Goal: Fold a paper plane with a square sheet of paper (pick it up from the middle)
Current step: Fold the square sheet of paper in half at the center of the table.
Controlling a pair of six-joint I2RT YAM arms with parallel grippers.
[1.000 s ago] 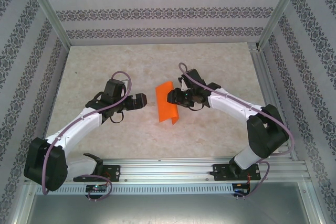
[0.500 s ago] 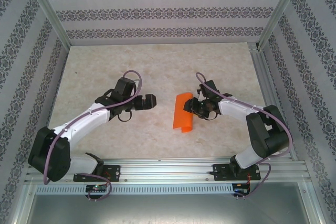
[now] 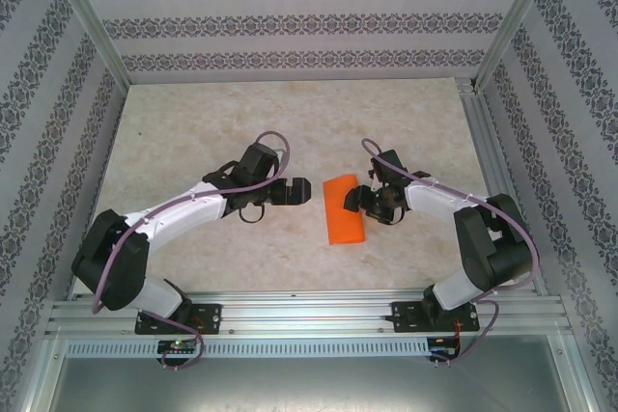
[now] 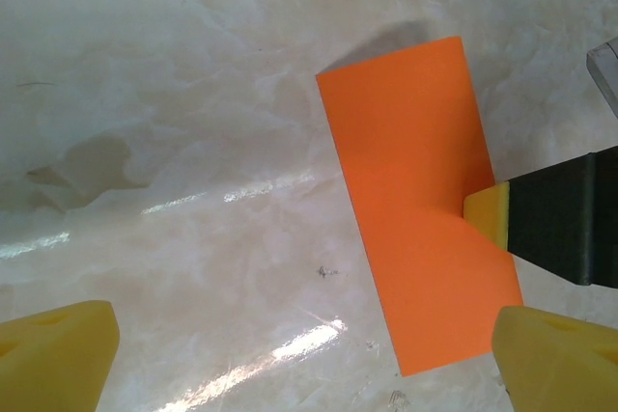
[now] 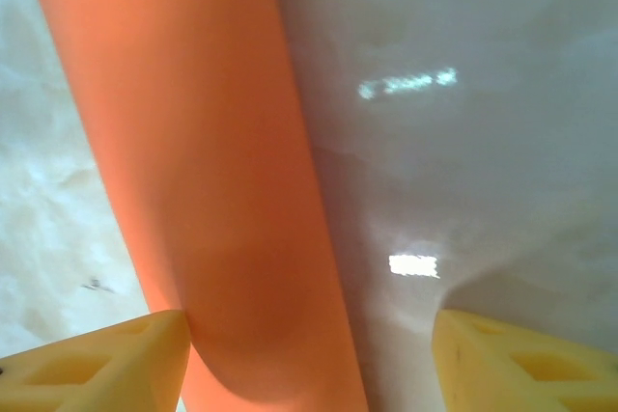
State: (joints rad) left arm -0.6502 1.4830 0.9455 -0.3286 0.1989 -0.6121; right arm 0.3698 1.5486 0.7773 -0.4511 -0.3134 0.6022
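We find the orange sheet of paper (image 4: 420, 200) lying flat on the counter (image 3: 241, 123) as a long rectangle, so we judge it already folded in half. It sits between the two arms, just ahead of the left gripper (image 3: 297, 190) and directly under the right gripper (image 3: 353, 199).

The right gripper stands low over the sheet with its jaws apart and nothing pinched between them. From its own wrist view, the orange strip runs up past its left jaw, with bare counter across the rest of the gap. From the left wrist view, one of its jaws rests at the paper's near long edge, about halfway along. A faint shadow there suggests the paper lifts slightly at that spot. We read this as the sheet being set down and let go at its middle, which fits the task's call to handle it from the middle.

The left gripper hovers with its jaws wide and holds nothing, and the sheet lies ahead of it toward its right jaw. We take that wide stance as readiness to pin or take an edge while the other arm works the next crease.

The fold looks loose, so the risk we see is the paper springing open or sliding on the glossy counter once nothing rests on it.
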